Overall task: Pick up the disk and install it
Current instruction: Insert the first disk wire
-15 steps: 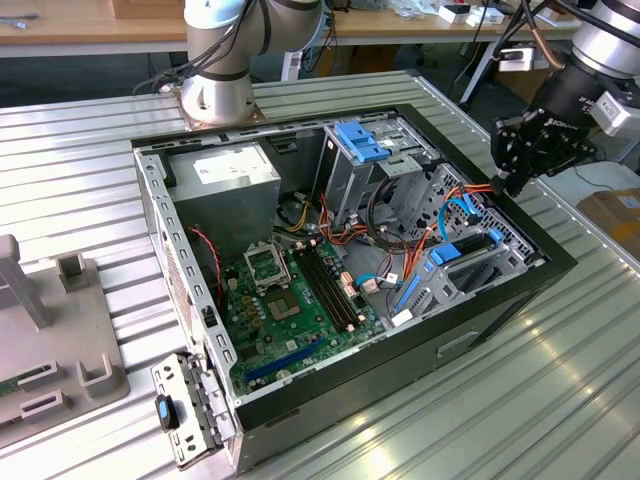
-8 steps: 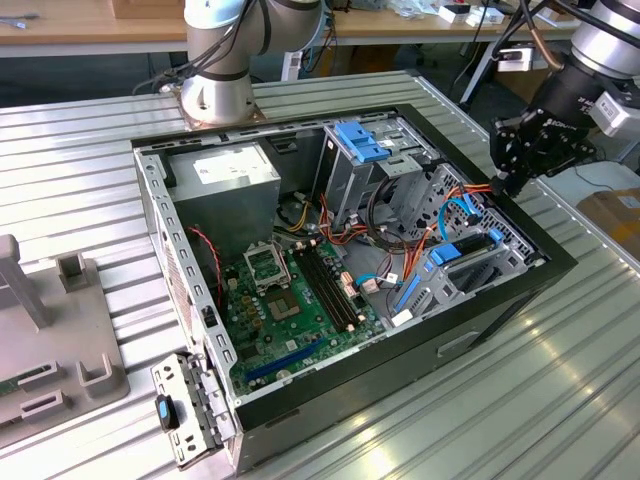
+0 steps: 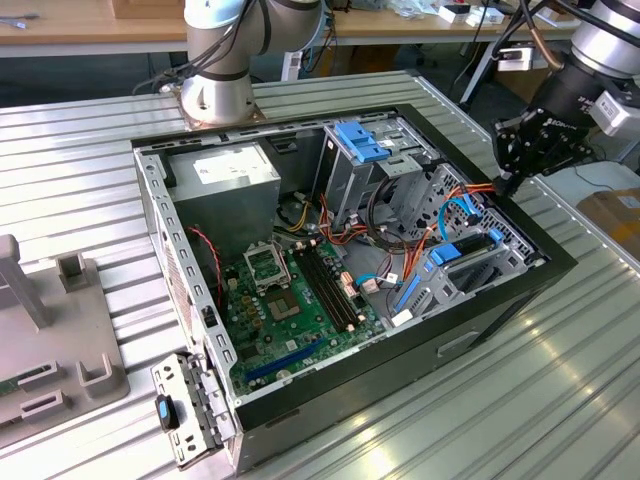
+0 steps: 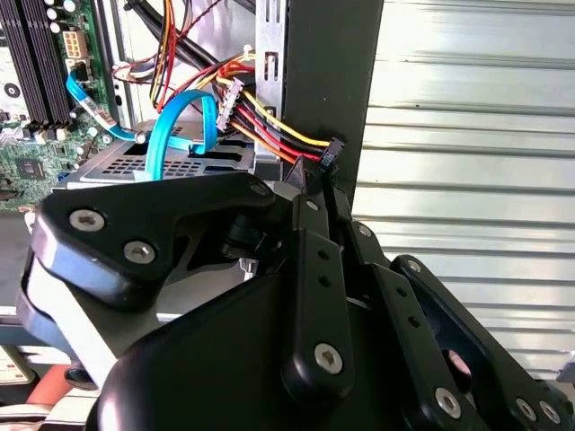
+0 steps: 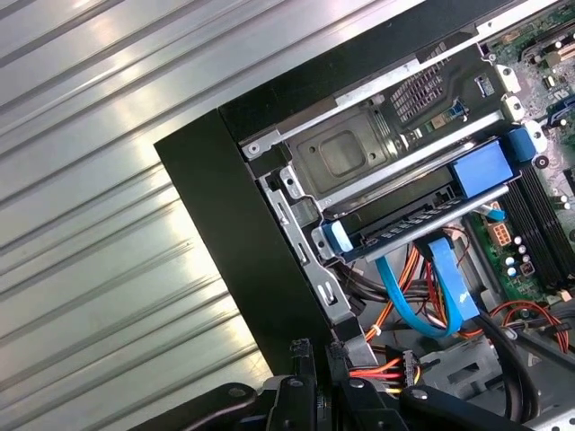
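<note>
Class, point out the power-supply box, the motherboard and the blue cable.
power-supply box [image 3: 225,168], exterior view, white top label
motherboard [image 3: 262,338], exterior view, green board surface
blue cable [image 5: 452,280], first wrist view, flat middle stretch

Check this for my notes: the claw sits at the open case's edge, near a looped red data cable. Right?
Not quite: the looped data cable is blue, not red, as the first wrist view shows. The claw does sit at the edge of the open case, near it.
</note>
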`<state>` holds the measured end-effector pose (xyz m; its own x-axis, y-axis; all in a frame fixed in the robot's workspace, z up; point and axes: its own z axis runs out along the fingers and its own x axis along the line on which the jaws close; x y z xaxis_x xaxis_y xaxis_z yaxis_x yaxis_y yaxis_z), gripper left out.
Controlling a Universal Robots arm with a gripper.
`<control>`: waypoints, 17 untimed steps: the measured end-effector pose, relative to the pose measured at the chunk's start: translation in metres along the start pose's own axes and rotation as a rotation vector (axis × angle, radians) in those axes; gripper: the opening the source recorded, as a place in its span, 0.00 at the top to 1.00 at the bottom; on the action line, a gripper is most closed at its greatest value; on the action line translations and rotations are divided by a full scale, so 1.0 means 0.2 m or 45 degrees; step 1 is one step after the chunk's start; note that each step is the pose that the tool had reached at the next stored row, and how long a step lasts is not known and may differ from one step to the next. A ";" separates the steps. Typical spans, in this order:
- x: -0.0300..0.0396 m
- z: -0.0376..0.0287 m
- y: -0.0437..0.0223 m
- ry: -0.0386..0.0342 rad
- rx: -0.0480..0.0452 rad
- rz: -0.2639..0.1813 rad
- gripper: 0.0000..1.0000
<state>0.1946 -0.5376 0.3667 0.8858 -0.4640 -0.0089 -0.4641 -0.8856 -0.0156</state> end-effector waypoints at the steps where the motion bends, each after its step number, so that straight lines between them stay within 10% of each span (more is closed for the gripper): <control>1: 0.000 -0.005 0.000 -0.0001 0.001 0.000 0.84; 13: -0.003 -0.040 0.001 0.0044 0.002 0.000 0.84; 17: -0.056 -0.040 0.028 0.0059 0.003 0.003 0.84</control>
<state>0.1820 -0.5375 0.3747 0.8846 -0.4663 -0.0043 -0.4663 -0.8844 -0.0182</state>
